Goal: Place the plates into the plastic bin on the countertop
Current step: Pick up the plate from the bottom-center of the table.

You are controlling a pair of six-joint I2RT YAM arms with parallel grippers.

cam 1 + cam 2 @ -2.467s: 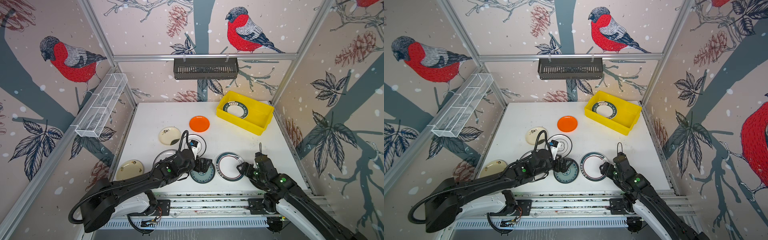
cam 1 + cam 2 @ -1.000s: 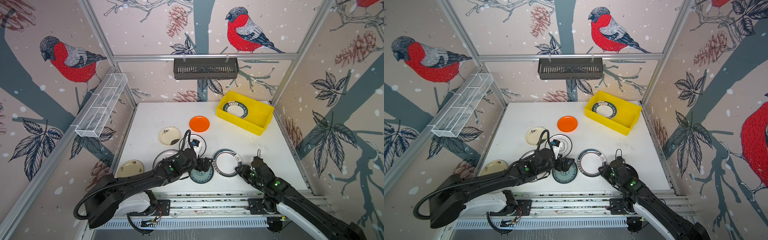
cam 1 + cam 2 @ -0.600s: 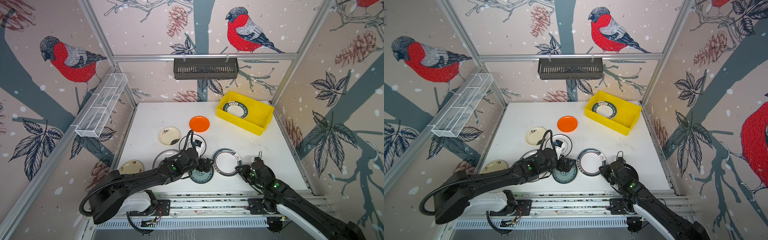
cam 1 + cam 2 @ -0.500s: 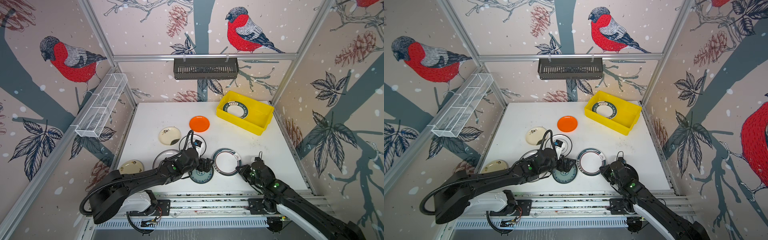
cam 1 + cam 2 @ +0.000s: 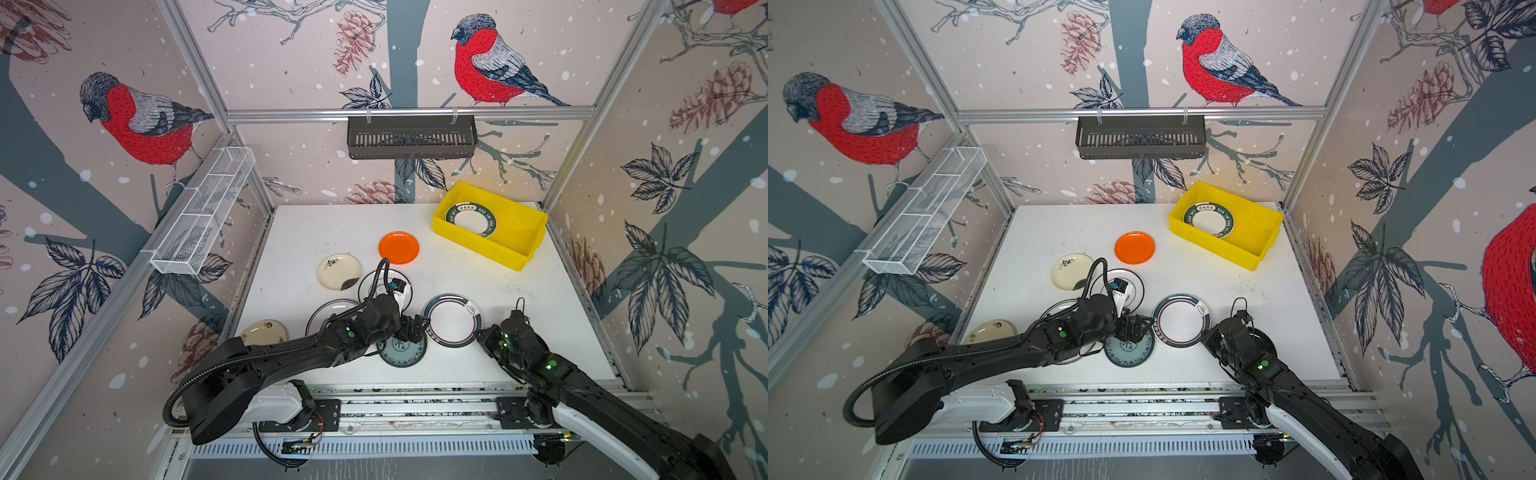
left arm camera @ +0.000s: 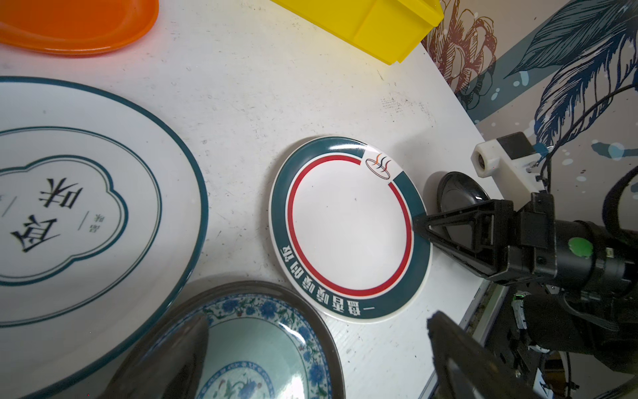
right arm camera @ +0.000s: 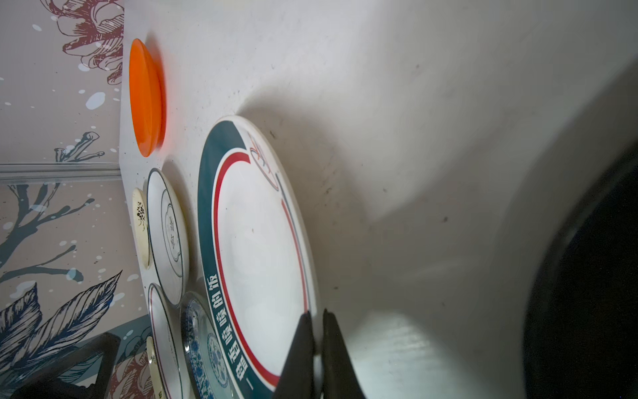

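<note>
Grip on teal-rimmed plate (image 5: 453,320), near front edge
Rim clamped at 4 o'clock by right gripper (image 7: 316,312); bare countertop (image 5: 519,299) runs up to plastic bin (image 5: 490,249) at 1 o'clock; left gripper (image 5: 413,328) gapes at 9 o'clock.

Two black jointed robot arms, left arm (image 5: 291,357) and right arm (image 5: 582,386), each with a white base link, small green lights and looping black cables. The right gripper (image 6: 416,224) has tapered, triangular-framed black fingers (image 6: 459,221) below a white camera block (image 6: 500,159).
</note>
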